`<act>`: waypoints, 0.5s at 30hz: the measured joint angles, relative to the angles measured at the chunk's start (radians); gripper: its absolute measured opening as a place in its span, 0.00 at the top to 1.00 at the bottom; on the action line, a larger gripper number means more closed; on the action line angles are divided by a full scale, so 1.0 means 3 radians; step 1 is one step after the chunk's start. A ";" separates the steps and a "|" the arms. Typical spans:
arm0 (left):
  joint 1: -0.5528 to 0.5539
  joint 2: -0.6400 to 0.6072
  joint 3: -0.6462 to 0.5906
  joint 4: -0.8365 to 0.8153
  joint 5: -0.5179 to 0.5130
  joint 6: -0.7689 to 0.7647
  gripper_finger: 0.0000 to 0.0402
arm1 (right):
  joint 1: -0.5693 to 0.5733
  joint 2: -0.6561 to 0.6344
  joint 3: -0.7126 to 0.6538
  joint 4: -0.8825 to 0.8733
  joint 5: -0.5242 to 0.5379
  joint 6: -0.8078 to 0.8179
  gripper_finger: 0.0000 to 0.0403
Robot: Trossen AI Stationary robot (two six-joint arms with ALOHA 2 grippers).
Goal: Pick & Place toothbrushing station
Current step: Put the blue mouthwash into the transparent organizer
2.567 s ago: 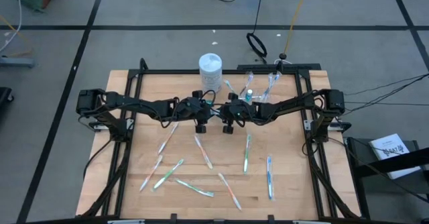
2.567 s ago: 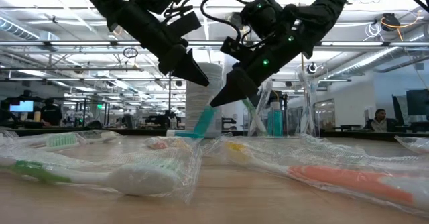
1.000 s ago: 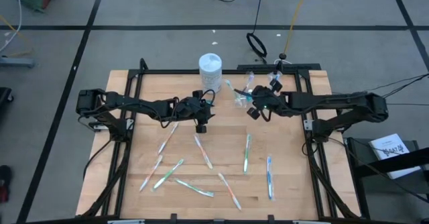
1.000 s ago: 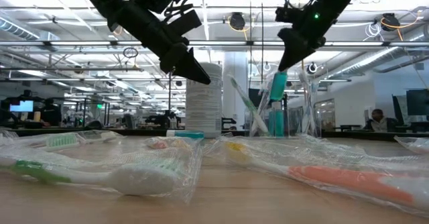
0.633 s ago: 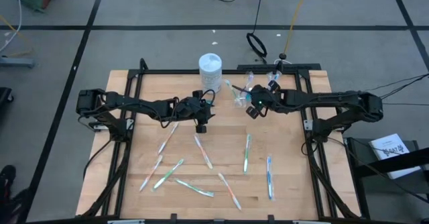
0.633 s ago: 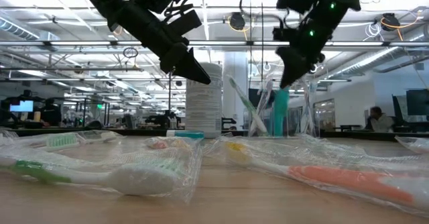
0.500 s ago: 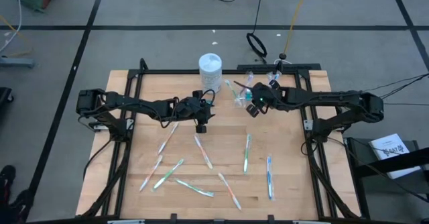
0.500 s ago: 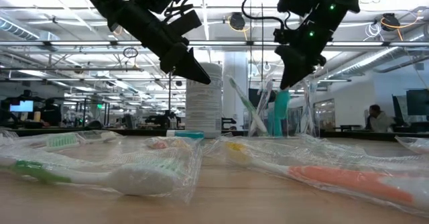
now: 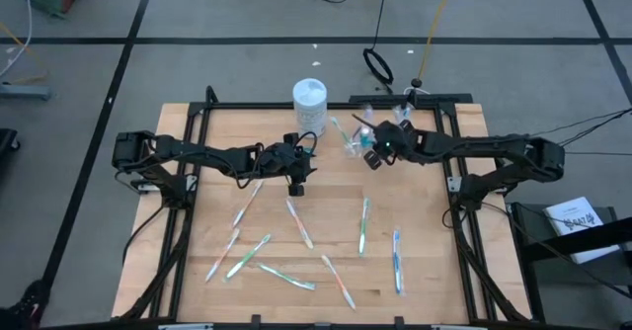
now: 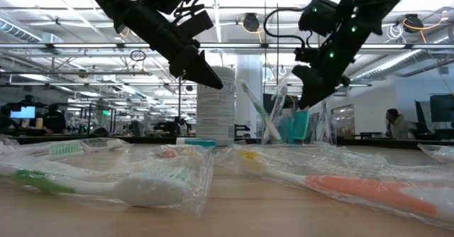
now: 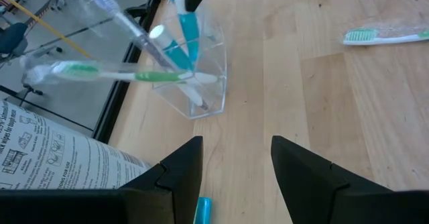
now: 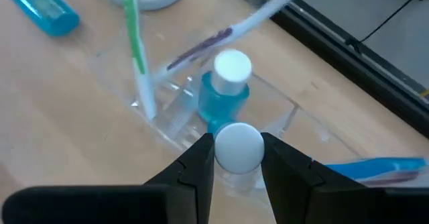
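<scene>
A clear plastic cup (image 9: 356, 142) stands on the table's far middle. In it lean a green toothbrush (image 12: 136, 56), a wrapped toothbrush (image 12: 221, 33) and a blue tube with a white cap (image 12: 230, 76). My right gripper (image 12: 238, 158) is just above the cup, shut on a second blue tube (image 11: 189, 26). My left gripper (image 9: 294, 180) hovers open over the table's middle, nothing between its fingers (image 11: 184, 170). Several wrapped toothbrushes (image 9: 299, 223) lie flat on the near half of the table. My right gripper pinches the blue tube at its white cap end (image 12: 238, 145) between its two fingers. The fingers come slanting down from the table's right. The tube hangs below them, nearly upright, its lower end (image 11: 193, 49) inside the clear cup.
A white ribbed tub (image 9: 309, 106) stands at the far edge, left of the cup. Another blue tube (image 12: 45, 8) lies on the table beside the cup. A black frame (image 9: 449, 162) runs around the table top. People sit in the room behind (image 10: 392, 123).
My right gripper has moved toward the table's far right, then come down over the cup, rolling slightly as it went. The blue tube has sunk with it from above the cup's rim into the cup.
</scene>
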 joint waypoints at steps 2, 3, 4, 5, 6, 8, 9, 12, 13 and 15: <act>0.0001 0.0000 0.0000 -0.0001 0.0000 0.0001 0.54 | -0.0083 0.0003 -0.0058 0.0217 -0.0173 -0.0083 0.75; 0.0000 0.0000 0.0000 -0.0001 0.0000 0.0003 0.54 | -0.0122 0.0000 -0.0066 0.0297 -0.0277 -0.0112 0.75; 0.0000 0.0000 0.0000 -0.0001 0.0000 0.0003 0.54 | -0.0155 -0.0001 -0.0069 0.0350 -0.0371 -0.0128 0.75; 0.0000 0.0000 0.0000 -0.0001 0.0000 0.0003 0.54 | -0.0181 -0.0001 -0.0070 0.0361 -0.0443 -0.0141 0.74; 0.0000 0.0000 0.0000 -0.0001 -0.0001 0.0004 0.54 | -0.0198 -0.0001 -0.0075 0.0356 -0.0455 -0.0163 0.73; 0.0000 0.0000 0.0000 -0.0001 -0.0001 0.0004 0.54 | -0.0216 0.0000 -0.0078 0.0349 -0.0446 -0.0236 0.71; 0.0001 0.0000 0.0000 -0.0001 -0.0001 0.0005 0.54 | -0.0223 0.0000 -0.0078 0.0356 -0.0447 -0.0276 0.69; 0.0000 0.0001 0.0000 -0.0001 -0.0001 0.0003 0.54 | -0.0226 -0.0008 -0.0078 0.0419 -0.0442 -0.0464 0.65; 0.0000 0.0001 0.0000 -0.0001 -0.0001 0.0003 0.54 | -0.0226 -0.0014 -0.0078 0.0455 -0.0442 -0.0519 0.64; 0.0000 0.0001 0.0000 -0.0001 -0.0001 0.0003 0.54 | -0.0226 -0.0018 -0.0078 0.0582 -0.0442 -0.0571 0.62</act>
